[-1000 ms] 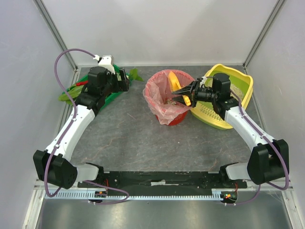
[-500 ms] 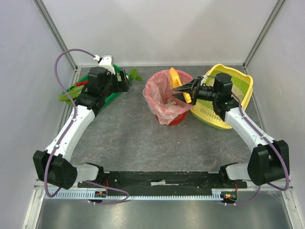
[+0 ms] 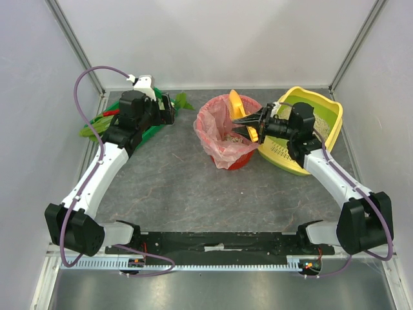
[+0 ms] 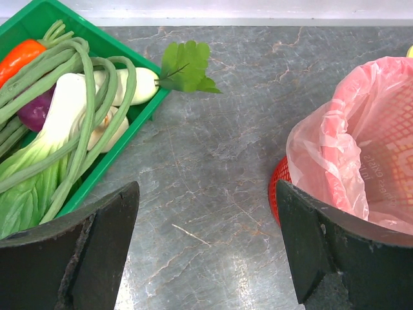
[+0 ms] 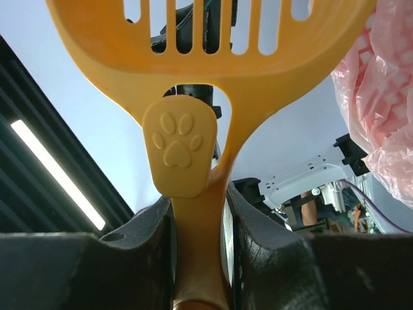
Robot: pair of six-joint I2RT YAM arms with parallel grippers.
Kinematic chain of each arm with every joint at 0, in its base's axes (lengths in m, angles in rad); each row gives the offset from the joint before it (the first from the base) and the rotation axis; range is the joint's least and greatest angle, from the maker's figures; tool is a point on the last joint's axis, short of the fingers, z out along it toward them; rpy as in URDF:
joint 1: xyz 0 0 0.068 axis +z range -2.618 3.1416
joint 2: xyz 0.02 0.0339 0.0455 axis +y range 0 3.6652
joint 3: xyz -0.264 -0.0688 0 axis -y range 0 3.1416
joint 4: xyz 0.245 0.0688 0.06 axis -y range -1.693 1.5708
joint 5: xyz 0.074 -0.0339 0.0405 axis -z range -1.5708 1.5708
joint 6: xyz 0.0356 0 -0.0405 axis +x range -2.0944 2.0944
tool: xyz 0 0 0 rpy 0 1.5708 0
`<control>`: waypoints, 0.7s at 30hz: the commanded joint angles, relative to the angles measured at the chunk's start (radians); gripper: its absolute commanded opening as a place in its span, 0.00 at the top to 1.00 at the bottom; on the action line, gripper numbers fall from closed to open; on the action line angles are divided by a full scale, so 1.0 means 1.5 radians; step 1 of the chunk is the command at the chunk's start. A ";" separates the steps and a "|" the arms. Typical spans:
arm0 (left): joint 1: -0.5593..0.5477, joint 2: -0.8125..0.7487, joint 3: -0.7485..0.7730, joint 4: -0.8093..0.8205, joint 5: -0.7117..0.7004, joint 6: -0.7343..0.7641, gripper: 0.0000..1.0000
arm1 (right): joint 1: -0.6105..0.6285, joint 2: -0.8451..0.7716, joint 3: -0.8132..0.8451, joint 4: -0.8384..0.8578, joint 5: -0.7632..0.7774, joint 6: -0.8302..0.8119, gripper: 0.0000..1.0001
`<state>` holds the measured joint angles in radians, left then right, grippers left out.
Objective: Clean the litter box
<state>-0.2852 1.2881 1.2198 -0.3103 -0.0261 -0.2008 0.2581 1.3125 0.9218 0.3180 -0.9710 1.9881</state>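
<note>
The litter box (image 3: 314, 94) is a yellow tray at the back right, with pale litter showing inside behind my right arm. My right gripper (image 3: 250, 124) is shut on the handle of an orange slotted scoop (image 3: 236, 106). The scoop stands blade-up over the pink-lined red basket (image 3: 222, 139). In the right wrist view the scoop (image 5: 206, 58) rises from between the fingers (image 5: 145, 252), a paw-print tab on its handle. My left gripper (image 3: 170, 111) hangs open by the green tray (image 3: 152, 131), nothing between its fingers (image 4: 97, 245).
The green tray (image 4: 29, 19) holds long beans, bok choy and other vegetables, and a white radish's leafy top sticks out past its edge. The red basket (image 4: 279, 187) with its pink bag (image 4: 348, 148) stands just right of the left gripper. White walls enclose the table.
The scoop has risen slightly, still standing blade-up above the pink bag. The left arm has not moved.
</note>
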 commanded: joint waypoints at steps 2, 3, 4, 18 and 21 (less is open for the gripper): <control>0.004 -0.020 0.001 0.026 -0.012 0.025 0.08 | 0.004 0.022 0.050 -0.049 -0.013 -0.066 1.00; 0.004 -0.020 0.001 0.025 -0.013 0.028 0.08 | 0.004 0.023 0.056 -0.051 -0.010 -0.072 1.00; 0.004 -0.021 0.000 0.025 -0.015 0.029 0.08 | 0.004 0.029 0.062 -0.051 -0.010 -0.082 1.00; 0.004 -0.021 0.015 0.019 -0.022 0.045 0.08 | 0.062 0.076 0.199 -0.307 0.009 -0.457 1.00; 0.003 -0.022 0.015 0.016 -0.021 0.041 0.08 | 0.063 0.072 0.231 -0.366 0.052 -0.541 1.00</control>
<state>-0.2852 1.2881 1.2198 -0.3107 -0.0372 -0.1772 0.3519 1.4265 1.1778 -0.1223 -0.9558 1.3788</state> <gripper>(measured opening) 0.921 0.366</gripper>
